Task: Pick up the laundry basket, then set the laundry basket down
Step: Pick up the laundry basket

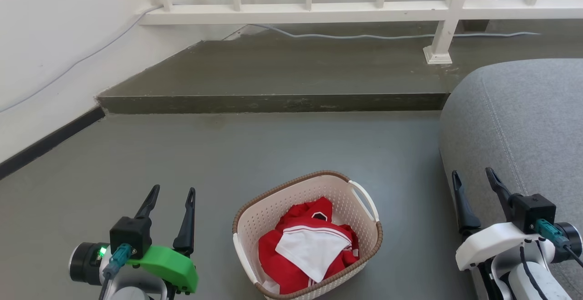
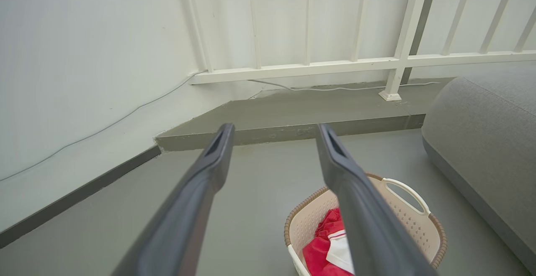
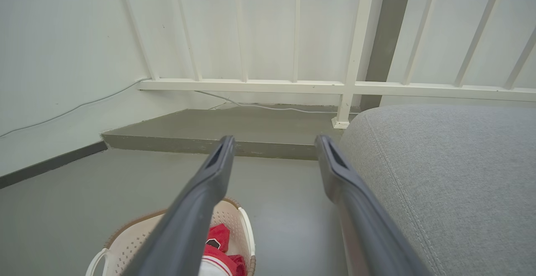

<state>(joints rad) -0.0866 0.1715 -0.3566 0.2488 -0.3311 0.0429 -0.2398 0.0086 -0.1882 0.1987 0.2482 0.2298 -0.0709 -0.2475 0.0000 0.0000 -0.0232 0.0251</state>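
1. Here, the laundry basket [image 1: 268, 209] stands upright on the grey floor [image 1: 227, 150], near the robot and a little right of centre in the head view, between the two arms.
2. Its brown woven-look rim runs all the way round, and one white side handle [image 1: 364, 197] shows on its right side.
3. Inside lies a crumpled red and white garment [image 1: 309, 245], heaped below the rim.
4. The left gripper [image 1: 174, 188] hangs over the floor to the left of the basket, well apart from it. Its two dark fingers are spread with a clear gap and nothing between them.
5. The right gripper [image 1: 472, 171] is to the right of the basket, apart from it. Its fingers are parted just as widely and hold nothing, and they show against the near edge of a grey upholstered seat [image 1: 524, 122].
6. In the left wrist view the basket sits low and to the right, partly behind the right-hand finger. In the right wrist view it sits low and to the left, behind the left-hand finger.
7. Farther off, a low concrete step [image 1: 273, 103] crosses the floor. A white railing [image 1: 309, 11] stands on it, with a pale cable [image 1: 364, 36] running along its foot.
8. A white wall [image 1: 54, 40] with a dark skirting closes the left side.
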